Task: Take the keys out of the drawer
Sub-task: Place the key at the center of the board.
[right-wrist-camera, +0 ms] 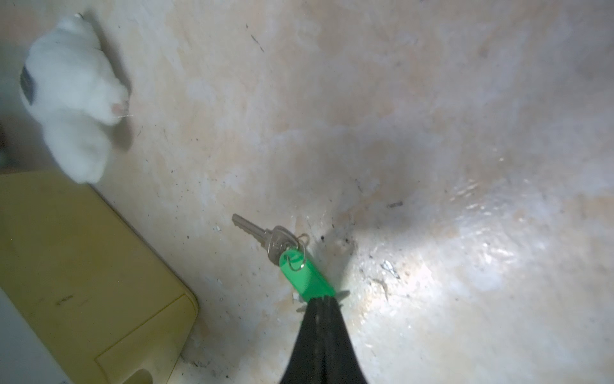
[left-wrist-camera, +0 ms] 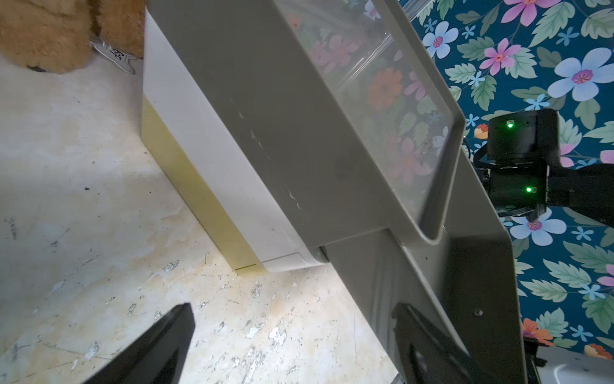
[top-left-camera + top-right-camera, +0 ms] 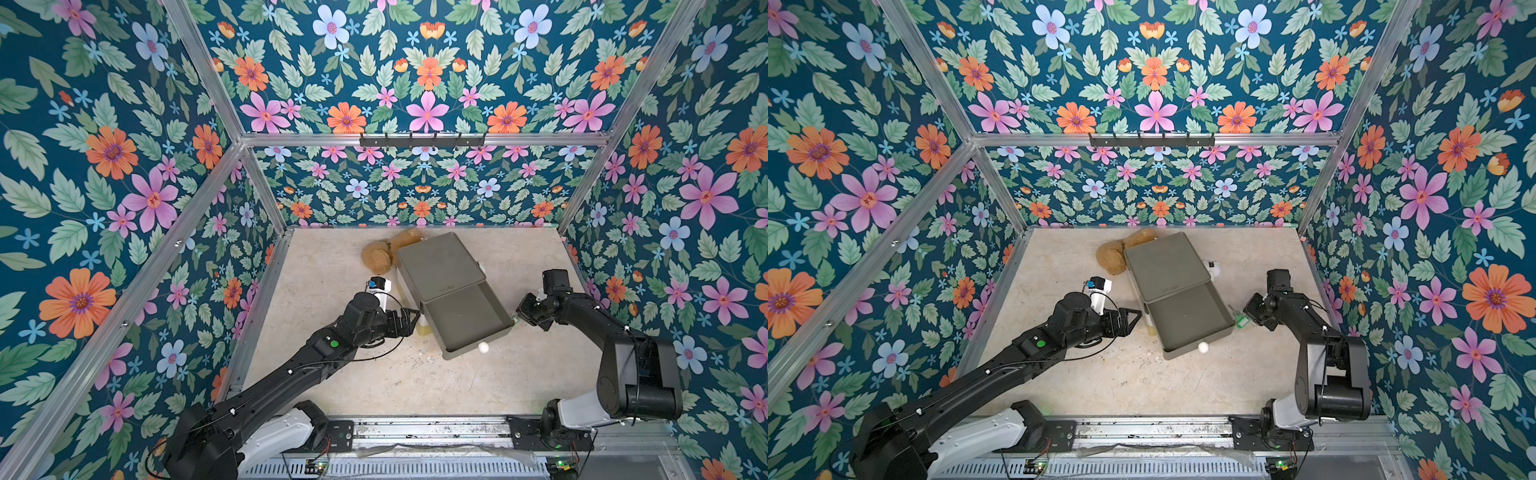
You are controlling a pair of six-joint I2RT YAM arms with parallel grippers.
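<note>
Clamps the oval tag of the green-tagged key (image 1: pixel 304 276) in the right tool (image 1: pixel 320 301), closed tight on the plastic, with ring and metal blade hanging past the tips, low over the bench (image 1: pixel 432 99); cannot tell whether touching it. Reads as the set-down step: lower gently until the blade lies flat, part the tool only enough to free the tag, then lift straight away to avoid snagging the ring. Puts the key directly ahead of the tool's tips, already outside the drawer (image 3: pixel 1187 320) and just beside the wall facing the right arm. Shows no other keys in the pulled-out drawer in both top views, so probably late in the task. Holds the left tool (image 2: pixel 292 316) spread wide and empty near the drawer's opposite side. Farther back, finds the grey-topped cabinet (image 3: pixel 1165 266), a white plush toy (image 1: pixel 73 99) beside it, and a brown plush toy (image 3: pixel 378 257) behind.
</note>
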